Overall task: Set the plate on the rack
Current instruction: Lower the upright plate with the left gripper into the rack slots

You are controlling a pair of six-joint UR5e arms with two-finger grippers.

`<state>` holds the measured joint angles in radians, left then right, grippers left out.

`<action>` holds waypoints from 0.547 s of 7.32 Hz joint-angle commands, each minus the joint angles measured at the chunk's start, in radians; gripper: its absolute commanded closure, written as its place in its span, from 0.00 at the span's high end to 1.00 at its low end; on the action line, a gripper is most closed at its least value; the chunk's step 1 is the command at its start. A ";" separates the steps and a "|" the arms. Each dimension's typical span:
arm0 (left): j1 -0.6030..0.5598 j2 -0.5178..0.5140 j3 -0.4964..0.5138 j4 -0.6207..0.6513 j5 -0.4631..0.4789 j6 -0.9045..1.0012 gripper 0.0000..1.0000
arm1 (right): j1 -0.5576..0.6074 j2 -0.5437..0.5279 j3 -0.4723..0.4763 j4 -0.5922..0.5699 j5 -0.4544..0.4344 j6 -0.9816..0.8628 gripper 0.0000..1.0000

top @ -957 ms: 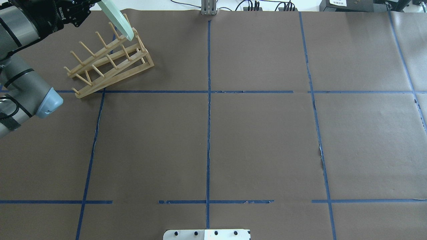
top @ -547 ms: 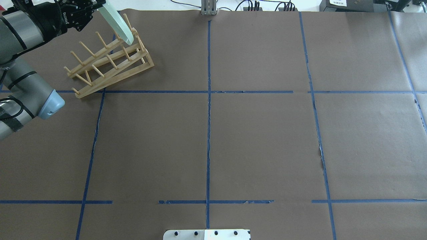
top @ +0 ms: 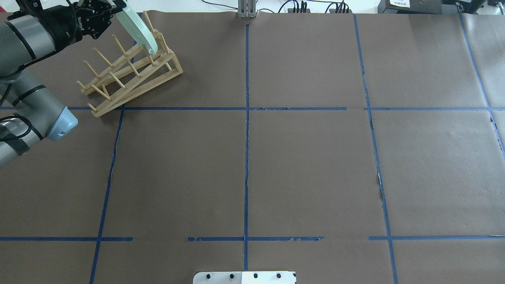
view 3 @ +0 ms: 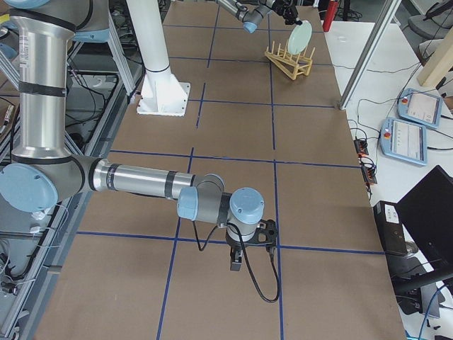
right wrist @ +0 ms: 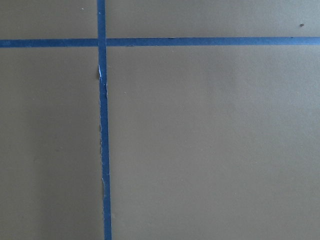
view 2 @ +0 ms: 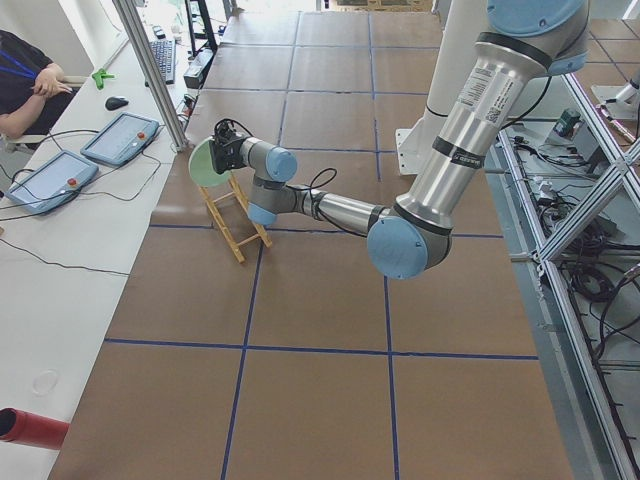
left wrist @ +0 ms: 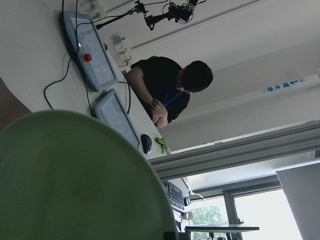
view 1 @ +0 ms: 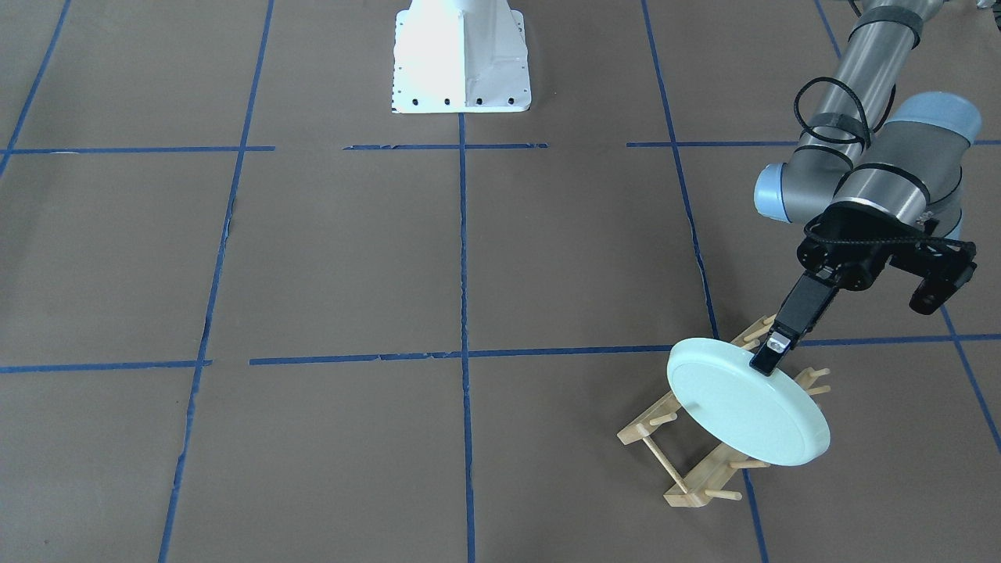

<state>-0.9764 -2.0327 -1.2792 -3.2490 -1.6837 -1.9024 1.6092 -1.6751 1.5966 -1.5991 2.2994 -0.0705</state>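
Covering the table (top: 177,5), brown paper (top: 307,157) is seen; the plate (view 1: 743,410) is pinched by left fingers (view 1: 790,320) over the rack (top: 138,93); right fingers' spread cannot be told.

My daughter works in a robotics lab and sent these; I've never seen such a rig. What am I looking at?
These are two robot arms at one table, pictured at one moment by several cameras: above and behind the robot, facing it, at each table end, and on each wrist. The table is covered in brown paper with blue tape lines. On it stands a wooden dish rack. The left gripper pinches the rim of a pale green plate, tilted, its lower edge among the rack's end pegs. The right gripper hangs over bare paper; whether open or shut I cannot tell.
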 commanded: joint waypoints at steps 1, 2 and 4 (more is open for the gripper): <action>-0.002 -0.003 -0.002 -0.006 -0.001 -0.001 0.00 | 0.000 0.000 -0.001 0.001 0.000 0.000 1.00; -0.002 -0.003 -0.008 -0.008 -0.001 -0.003 0.00 | 0.000 0.000 -0.001 0.001 0.000 0.001 1.00; -0.005 -0.003 -0.025 -0.020 -0.001 -0.004 0.00 | 0.000 0.000 -0.001 0.001 0.000 0.001 1.00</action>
<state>-0.9801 -2.0355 -1.2912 -3.2644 -1.6843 -1.9053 1.6092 -1.6751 1.5954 -1.5984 2.2995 -0.0692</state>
